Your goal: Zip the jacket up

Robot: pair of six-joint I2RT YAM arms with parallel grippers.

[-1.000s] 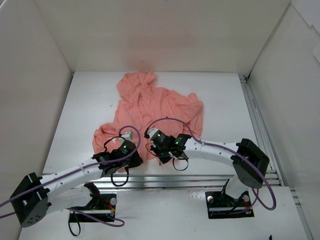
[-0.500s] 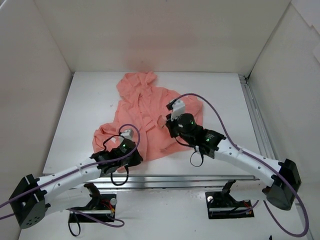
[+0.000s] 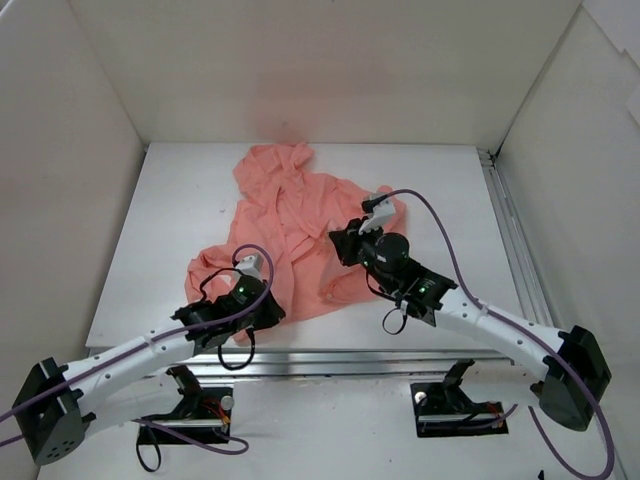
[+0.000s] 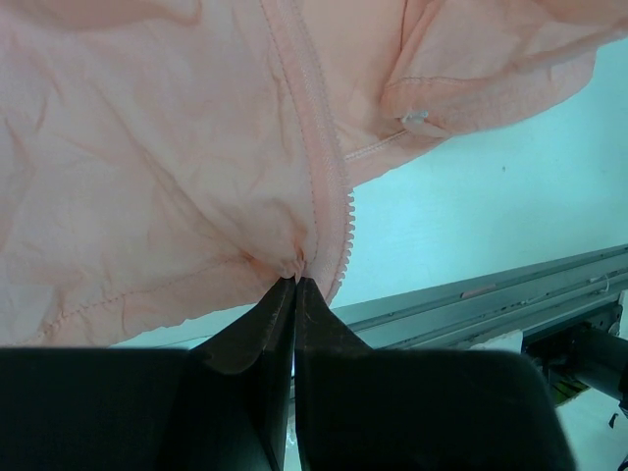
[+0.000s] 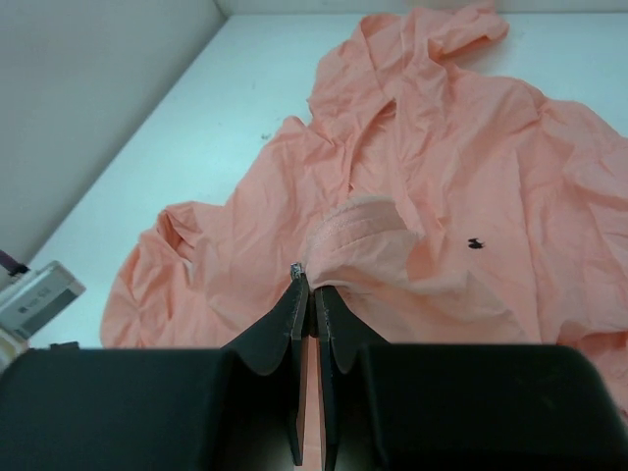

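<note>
The jacket [image 3: 300,215] lies crumpled on the tabletop [image 3: 440,200], midway between the left and right edges. Its hood [image 3: 285,160] is toward the far edge and its hem toward the near edge.

The left end effector [image 4: 296,285] is pressed together on the hem, right at the foot of the zip. A row of bare zip teeth [image 4: 345,211] runs up from its tips. Higher up the line looks closed, though the creases make that uncertain.

The right end effector [image 5: 312,285] is above the middle of the garment. It is pinched shut on a raised fold of pink fabric, with a small pale speck at its tips. That speck may be the slider, but it is too small to tell.

This looks like the pulling stroke of the task, with the left arm anchoring the bottom of the zip while the right draws upward toward the hood. Most of the front appears not yet closed.

The next move calls for the left grip to stay firm near the near edge so the zip line stays taut. The right should travel straight along that line toward the far edge. If it pulls sideways, the thin cloth is likely to bunch or drag instead of letting the teeth mesh.
</note>
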